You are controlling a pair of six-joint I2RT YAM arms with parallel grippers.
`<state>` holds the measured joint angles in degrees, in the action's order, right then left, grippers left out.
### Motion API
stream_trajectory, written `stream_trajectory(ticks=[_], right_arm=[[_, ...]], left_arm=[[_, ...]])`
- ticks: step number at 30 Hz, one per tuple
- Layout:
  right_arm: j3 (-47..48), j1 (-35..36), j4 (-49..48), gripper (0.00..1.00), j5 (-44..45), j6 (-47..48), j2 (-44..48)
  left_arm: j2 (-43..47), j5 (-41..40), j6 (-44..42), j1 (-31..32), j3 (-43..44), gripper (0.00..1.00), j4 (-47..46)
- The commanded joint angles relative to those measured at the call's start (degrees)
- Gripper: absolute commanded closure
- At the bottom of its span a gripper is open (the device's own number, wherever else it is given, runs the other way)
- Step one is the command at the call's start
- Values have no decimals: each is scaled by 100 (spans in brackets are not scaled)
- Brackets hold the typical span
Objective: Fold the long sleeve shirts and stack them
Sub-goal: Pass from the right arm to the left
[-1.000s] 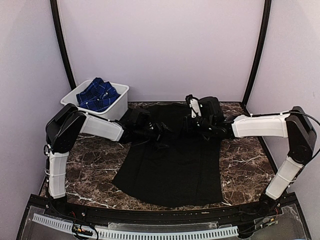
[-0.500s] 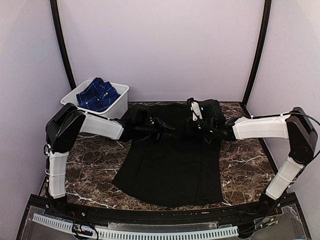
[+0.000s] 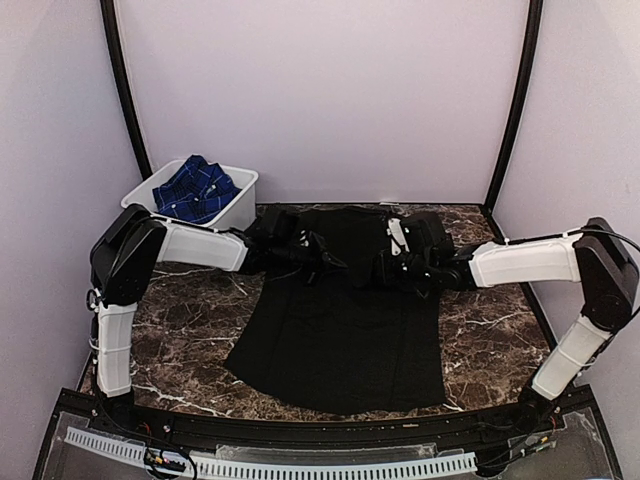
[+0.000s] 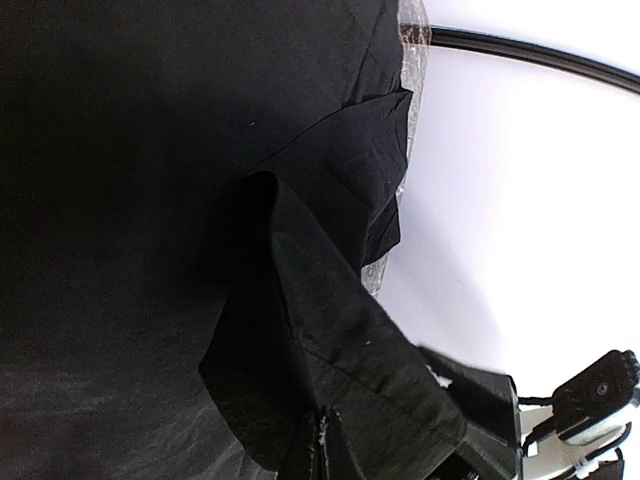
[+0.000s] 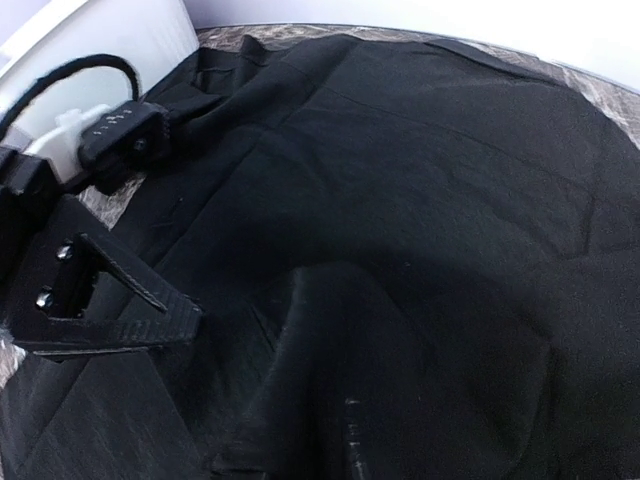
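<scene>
The black long sleeve shirt (image 3: 340, 330) lies flat on the marble table, hem toward the arms. My left gripper (image 3: 328, 263) is held above its upper left part. In the left wrist view that gripper (image 4: 325, 447) is shut, pinching a raised fold of the black shirt (image 4: 320, 330). My right gripper (image 3: 385, 270) hovers above the upper right part. Its dark fingers (image 5: 350, 440) blend into the black shirt (image 5: 420, 150), so their gap does not show. The blue checked shirt (image 3: 195, 188) lies crumpled in the tub.
A white plastic tub (image 3: 240, 205) stands at the back left corner of the table (image 3: 180, 320). Black frame posts (image 3: 512, 110) rise at both back corners. The two grippers are close together over the shirt; the left gripper's finger (image 5: 110, 300) shows in the right wrist view.
My left gripper has shut on a fold of the black shirt and risen slightly. The right gripper has come down toward the near side over the cloth.
</scene>
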<state>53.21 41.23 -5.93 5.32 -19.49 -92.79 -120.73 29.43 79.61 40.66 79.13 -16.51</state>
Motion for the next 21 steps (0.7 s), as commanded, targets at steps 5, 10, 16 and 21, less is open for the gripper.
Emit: stream_trajectory(ticks=[5,10,16,21], right_arm=[[17,-468,1132,26,657,-440,762],[-98,-1085,1542,22,838,-984,1035],[-129,-1825,1592,23,510,-1389,930],[21,-2335,1337,24,55,-1443,459]], left_arm=[[819,-105,-1983,-162,1127,100,2114],[973,-384,-3004,-193,1902,100,3135],[984,-561,-3721,-369,2782,100,3765],[950,-617,-4048,-559,3343,100,4103]])
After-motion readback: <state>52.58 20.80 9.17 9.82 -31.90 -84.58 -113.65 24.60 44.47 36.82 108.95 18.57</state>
